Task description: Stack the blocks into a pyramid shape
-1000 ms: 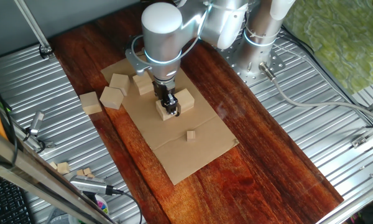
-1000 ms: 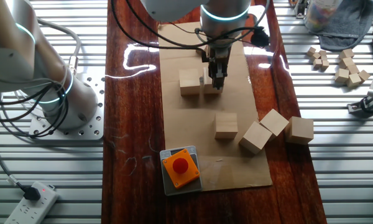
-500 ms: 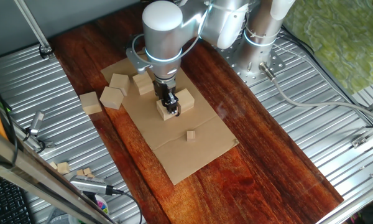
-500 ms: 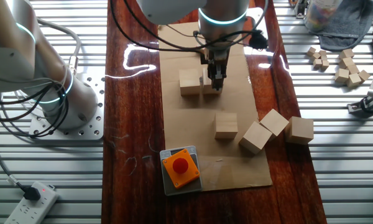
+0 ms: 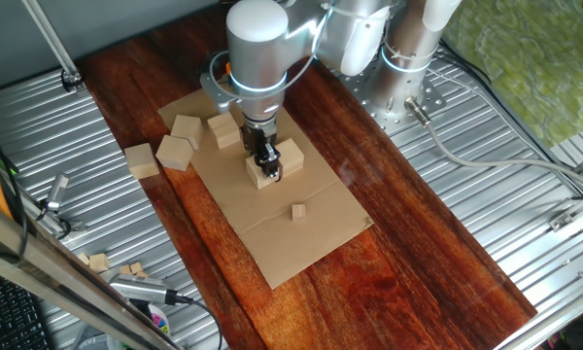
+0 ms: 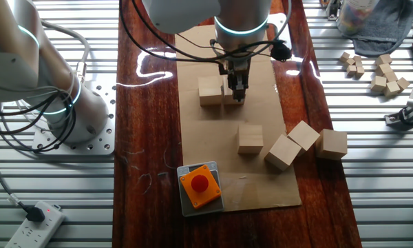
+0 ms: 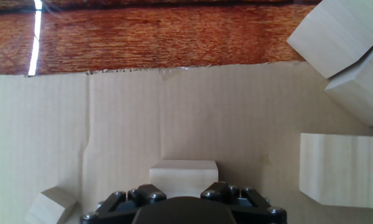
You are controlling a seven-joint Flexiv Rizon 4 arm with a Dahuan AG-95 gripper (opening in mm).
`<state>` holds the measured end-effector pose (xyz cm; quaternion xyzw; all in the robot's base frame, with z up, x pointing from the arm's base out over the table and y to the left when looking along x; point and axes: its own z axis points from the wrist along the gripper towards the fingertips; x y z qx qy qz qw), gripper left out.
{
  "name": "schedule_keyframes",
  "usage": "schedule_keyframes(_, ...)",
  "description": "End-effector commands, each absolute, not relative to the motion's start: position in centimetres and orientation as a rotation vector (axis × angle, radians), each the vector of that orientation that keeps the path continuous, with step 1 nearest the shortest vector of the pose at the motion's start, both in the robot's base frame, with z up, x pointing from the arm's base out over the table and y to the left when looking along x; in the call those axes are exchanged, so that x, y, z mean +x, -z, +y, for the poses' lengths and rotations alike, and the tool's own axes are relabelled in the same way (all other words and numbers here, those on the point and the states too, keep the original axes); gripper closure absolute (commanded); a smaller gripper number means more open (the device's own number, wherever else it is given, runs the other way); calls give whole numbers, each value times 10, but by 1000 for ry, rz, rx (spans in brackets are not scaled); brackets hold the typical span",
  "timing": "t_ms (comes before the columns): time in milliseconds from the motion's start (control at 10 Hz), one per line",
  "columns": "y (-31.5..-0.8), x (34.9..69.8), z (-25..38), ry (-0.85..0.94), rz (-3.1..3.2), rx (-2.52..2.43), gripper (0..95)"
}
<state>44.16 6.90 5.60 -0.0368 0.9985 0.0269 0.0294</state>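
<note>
Two blocks (image 6: 211, 91) sat side by side on the cardboard sheet (image 6: 261, 186), one (image 5: 263, 172) pinched between the fingers of the gripper (image 5: 268, 167); four more blocks (image 6: 305, 144) lay near the orange button box (image 6: 200, 184)

You've got matt pale raw-wood blocks (image 6: 250, 138) on matt brown cardboard sheet (image 7: 174, 118), over glossy dark wood tabletop (image 5: 398, 233), ribbed metal alongside.

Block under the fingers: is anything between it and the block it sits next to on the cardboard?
Nothing visible. The held block sits right beside its neighbour on the cardboard, with a narrow visible gap. The other blocks and the orange box lie well clear.
</note>
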Motion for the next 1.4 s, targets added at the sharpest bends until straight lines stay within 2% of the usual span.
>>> schedule_keyframes(100, -56, 441, 69, -84, 3081, -118, 950)
schedule_keyframes(500, -55, 440, 69, -82, 3080, -135, 950)
schedule_keyframes(600, -55, 440, 69, -84, 3080, -139, 760)
schedule_keyframes(1000, -55, 440, 69, -114, 3079, -152, 760)
schedule_keyframes(1100, -55, 440, 69, -114, 3079, -158, 570)
schedule_keyframes(1300, -55, 440, 69, -115, 3078, -167, 570)
schedule_keyframes(1400, -55, 440, 69, -115, 3078, -169, 380)
